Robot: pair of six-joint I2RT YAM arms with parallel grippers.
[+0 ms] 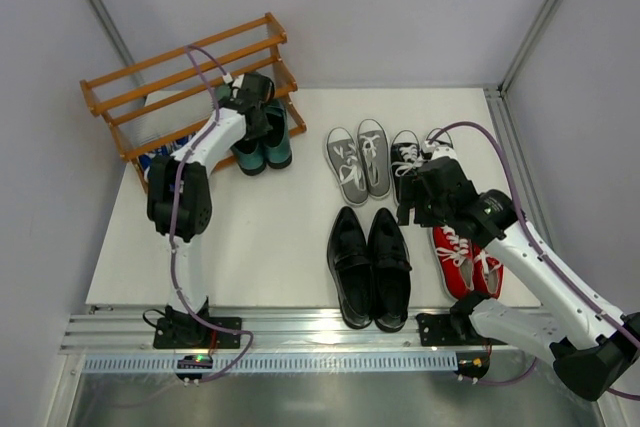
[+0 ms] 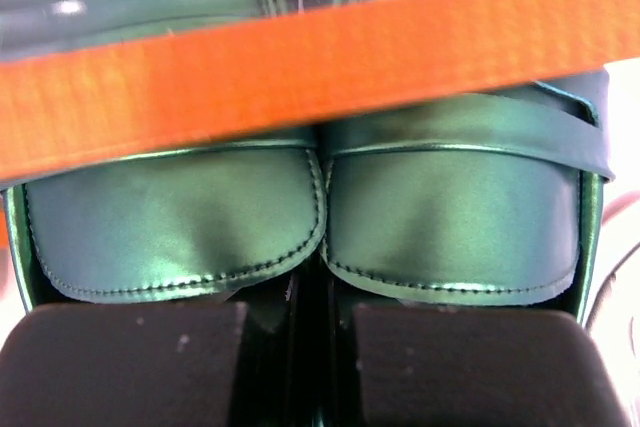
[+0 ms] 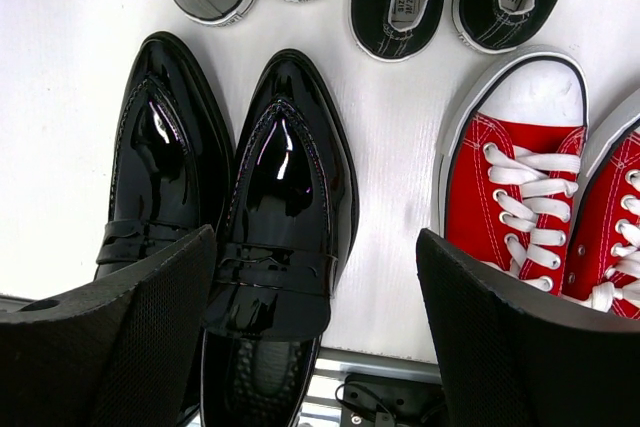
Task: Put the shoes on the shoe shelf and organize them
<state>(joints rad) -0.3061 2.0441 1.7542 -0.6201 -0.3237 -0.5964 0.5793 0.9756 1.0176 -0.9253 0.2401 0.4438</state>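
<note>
Left gripper (image 1: 257, 107) is up at the shoe shelf (image 1: 190, 67), fingers (image 2: 120, 367) pinched narrow on the dark green loafers (image 1: 263, 150), right where the two shoes meet. Everything turns on this: in the wrist view an orange rail (image 2: 300, 67) cuts straight across the pair, just beyond the stitched fronts, at right angles to the shoes' long axis. The loafers point into the rack, side by side and touching. I judge they must clear that rail to settle on a tier.

The right gripper (image 3: 315, 237) is well away, jaws spread wide and empty, hanging over the gap between the black leather loafers (image 3: 280, 177) and the red sneakers (image 3: 515, 187). So the left arm is the one placed for this.

What the pads actually grip is hidden behind the fingers, and the rail blurs out the tier behind it. A scrap of blue (image 1: 152, 159) shows under the shelf's low end, too covered to name.
</note>
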